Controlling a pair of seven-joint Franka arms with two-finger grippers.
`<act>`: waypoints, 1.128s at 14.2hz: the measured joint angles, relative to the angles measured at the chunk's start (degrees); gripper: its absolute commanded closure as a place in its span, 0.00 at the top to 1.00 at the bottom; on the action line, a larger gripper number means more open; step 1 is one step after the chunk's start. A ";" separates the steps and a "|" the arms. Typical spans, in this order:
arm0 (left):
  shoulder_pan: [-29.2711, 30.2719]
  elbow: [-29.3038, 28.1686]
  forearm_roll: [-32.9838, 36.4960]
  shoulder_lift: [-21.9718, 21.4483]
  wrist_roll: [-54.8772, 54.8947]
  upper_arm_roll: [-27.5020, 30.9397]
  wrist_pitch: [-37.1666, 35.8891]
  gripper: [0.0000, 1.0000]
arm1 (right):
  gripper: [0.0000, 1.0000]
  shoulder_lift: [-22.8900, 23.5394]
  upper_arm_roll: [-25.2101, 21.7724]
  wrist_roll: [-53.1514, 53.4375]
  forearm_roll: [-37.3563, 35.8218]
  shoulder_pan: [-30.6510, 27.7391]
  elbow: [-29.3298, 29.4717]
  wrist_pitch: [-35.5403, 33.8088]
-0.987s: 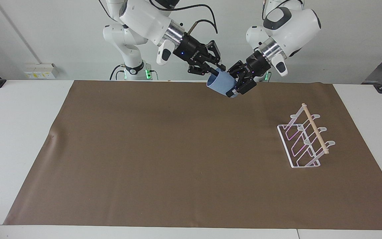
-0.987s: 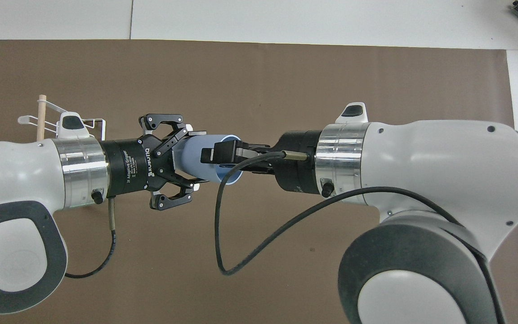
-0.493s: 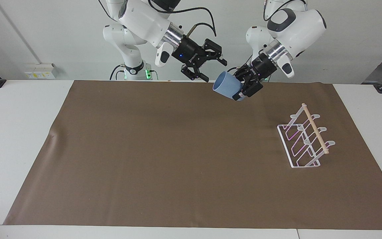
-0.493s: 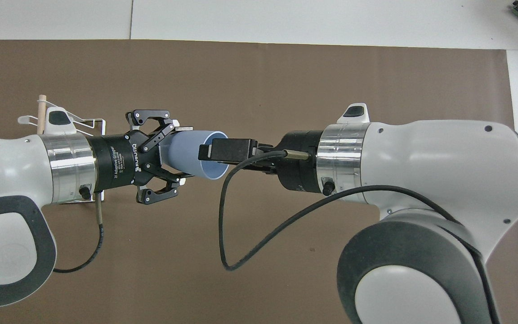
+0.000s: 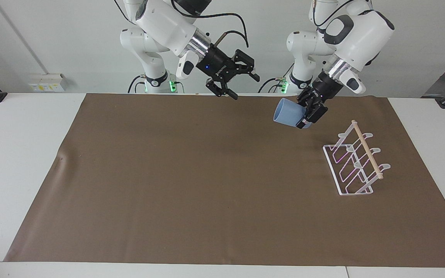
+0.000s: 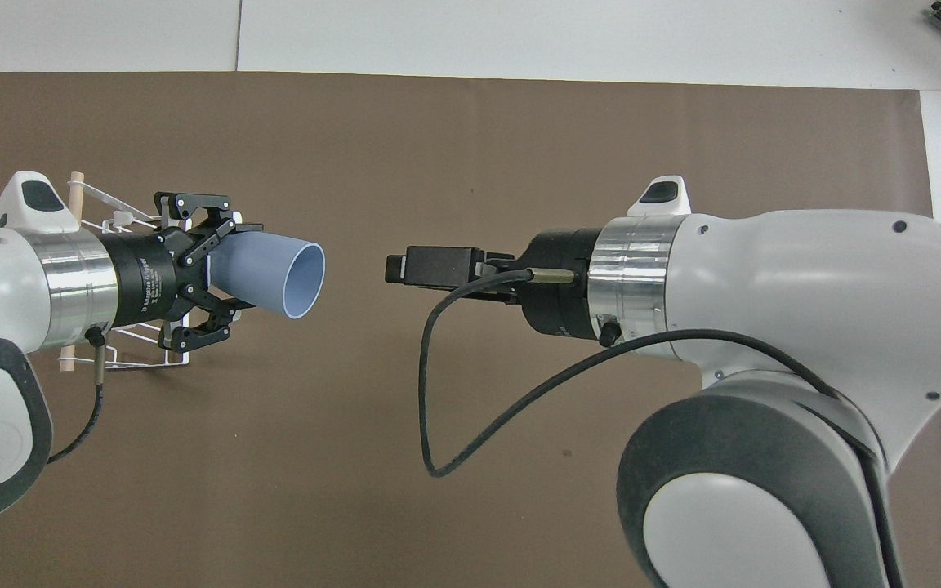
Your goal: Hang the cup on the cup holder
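My left gripper (image 5: 306,115) is shut on the base of the light-blue cup (image 5: 286,111) and holds it tilted on its side in the air, over the mat beside the cup holder (image 5: 355,160). The cup's open mouth faces the right gripper. The white wire cup holder with its wooden dowel stands on the mat toward the left arm's end. In the overhead view the left gripper (image 6: 225,273) and its arm cover much of the cup holder (image 6: 99,208), and the cup (image 6: 270,273) shows its open rim. My right gripper (image 5: 244,87) is open and empty, up in the air; it also shows in the overhead view (image 6: 395,268).
A large brown mat (image 5: 191,185) covers most of the white table (image 5: 17,154). A black cable (image 6: 430,384) loops from the right wrist.
The right gripper has let go of the cup's rim and drawn back toward its base. The left gripper has carried the cup away toward the cup holder.
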 measured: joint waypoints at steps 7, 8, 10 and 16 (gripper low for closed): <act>-1.09 9.46 31.55 2.88 0.42 -1.39 -10.06 0.00 | 1.00 0.01 -2.95 -9.27 -2.61 -0.16 0.01 0.07; -2.10 10.24 34.69 3.33 0.55 -1.42 -11.20 0.00 | 1.00 0.01 -3.71 -11.46 -3.44 -0.20 0.02 0.07; -5.03 10.82 40.80 3.79 0.54 -1.55 -12.46 0.00 | 1.00 0.07 -5.07 -14.52 -7.21 -0.40 0.36 -0.86; -2.88 12.70 48.65 5.21 12.71 -0.13 -7.53 0.00 | 1.00 2.14 -7.58 -15.11 -23.50 -0.54 7.85 -15.07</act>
